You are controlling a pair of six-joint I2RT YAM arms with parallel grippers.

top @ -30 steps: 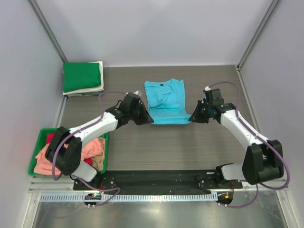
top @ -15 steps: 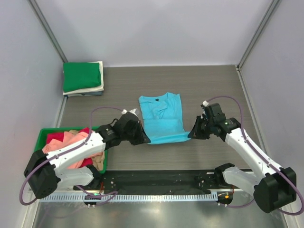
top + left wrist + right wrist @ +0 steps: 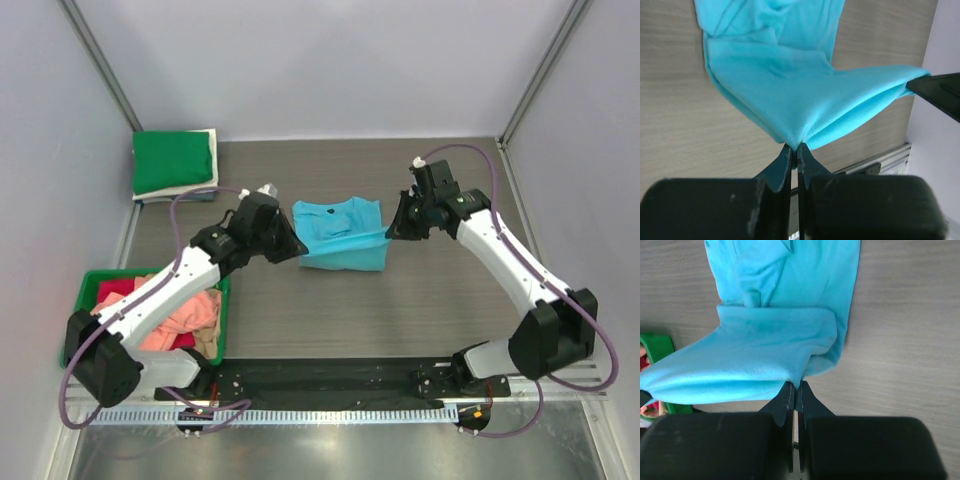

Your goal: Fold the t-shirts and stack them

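Far to the left of our left hand (image 3: 296,251), close to that arm's base, the green bin (image 3: 88,280) holds a loose heap of shirts. A salmon-pink t-shirt (image 3: 185,315) lies on top, with a red t-shirt (image 3: 115,291) showing beside it. Beyond and to the left of the same hand, in the far corner of the counter (image 3: 300,320), a folded green t-shirt (image 3: 172,160) lies on a folded cream t-shirt (image 3: 205,186).

Our left hand is pinched tight on the near left corner of the sky-blue t-shirt (image 3: 340,232). In its wrist view the fingertips meet with only a thin fold of blue cloth between them, and the fabric fans out ahead of the tips. The shirt lies between our two hands. Its far part rests flat on the counter, while its near hem is raised, drawn across from one hand to the other and doubled over the flat part.

Our right hand (image 3: 392,232) is likewise clamped on the near right corner, with cloth bunched at its tips.
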